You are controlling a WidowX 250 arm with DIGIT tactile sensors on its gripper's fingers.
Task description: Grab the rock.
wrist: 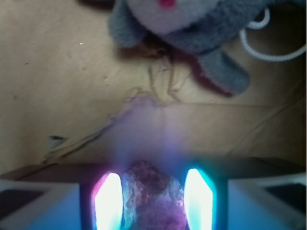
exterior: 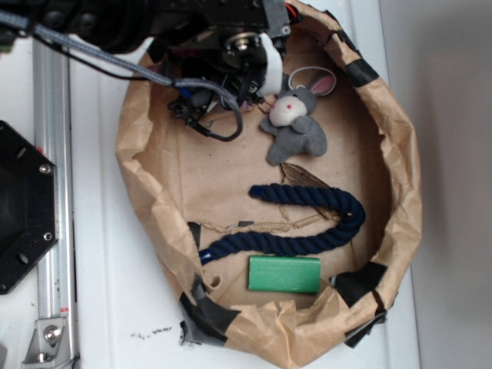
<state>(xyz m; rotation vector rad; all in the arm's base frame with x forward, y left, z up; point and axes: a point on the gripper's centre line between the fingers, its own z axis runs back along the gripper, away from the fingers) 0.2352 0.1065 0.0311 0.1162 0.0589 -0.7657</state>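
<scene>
1. White tabletop (exterior: 100,254) carries a round brown paper nest (exterior: 403,200) with crumpled walls patched with black tape; exterior view looks straight down on it.
2. Exterior view: black robot arm (exterior: 192,23) with a grey cable reaches in from the top left, over the upper part of the nest. Tool tips and rock are hidden under the arm here, so its opening cannot be told from this view.
3. Exterior view: grey plush mouse (exterior: 296,127) lies just right of the arm's end, pink-lined ear up right. Dark blue rope (exterior: 323,211) curves across the middle of the nest. Green block (exterior: 284,274) lies flat near the bottom wall, just below the rope.
4. Black hexagonal plate (exterior: 23,207) and a metal rail (exterior: 54,154) sit on the left, outside the nest.
5. Wrist view: tool (wrist: 154,203) at bottom edge, two bright glowing fingers (wrist: 108,201) partly closed, the rock (wrist: 152,199) sitting between them, sides touching or nearly touching both fingers.
6. Wrist view: rock looks dark, rough, purple-brown under the glare. Brown paper floor ahead; plush mouse at top, well apart from the rock, with a white cord loop (wrist: 268,45) beside it.
</scene>
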